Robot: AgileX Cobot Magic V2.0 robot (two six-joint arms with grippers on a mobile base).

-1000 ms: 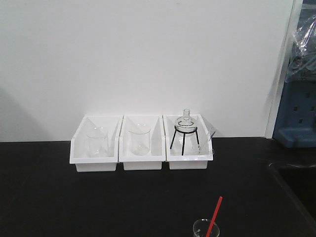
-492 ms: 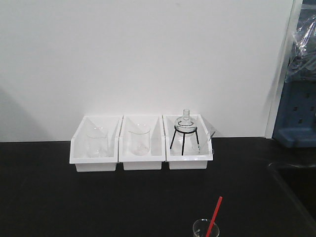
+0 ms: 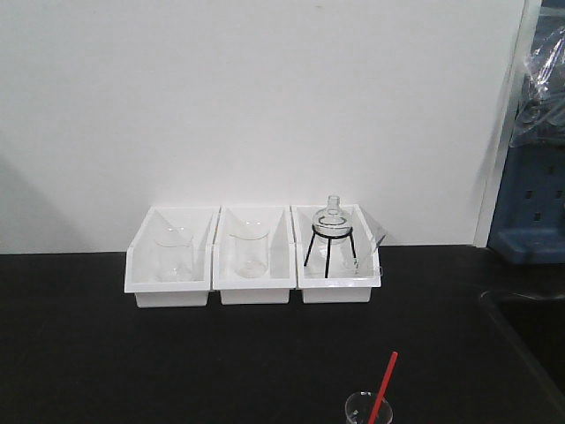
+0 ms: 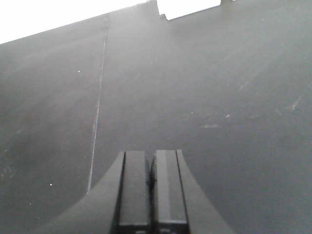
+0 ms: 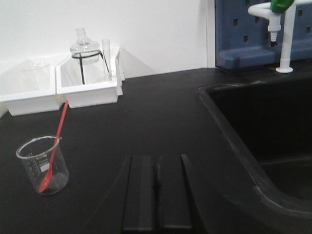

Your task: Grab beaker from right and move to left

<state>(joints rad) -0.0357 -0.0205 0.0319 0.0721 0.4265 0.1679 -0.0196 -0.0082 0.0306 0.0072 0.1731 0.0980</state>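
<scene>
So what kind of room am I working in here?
Most likely a chemistry lab bench: a round glass flask on a wire tripod in a white tray, a small beaker with a red rod, and a black countertop with a built-in sink.

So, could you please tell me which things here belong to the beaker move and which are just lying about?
Job:
- beaker with red rod
- right gripper, shut, empty

Lying about:
- three white bins
- two larger beakers
- flask on tripod
- sink
- left gripper, shut
</scene>
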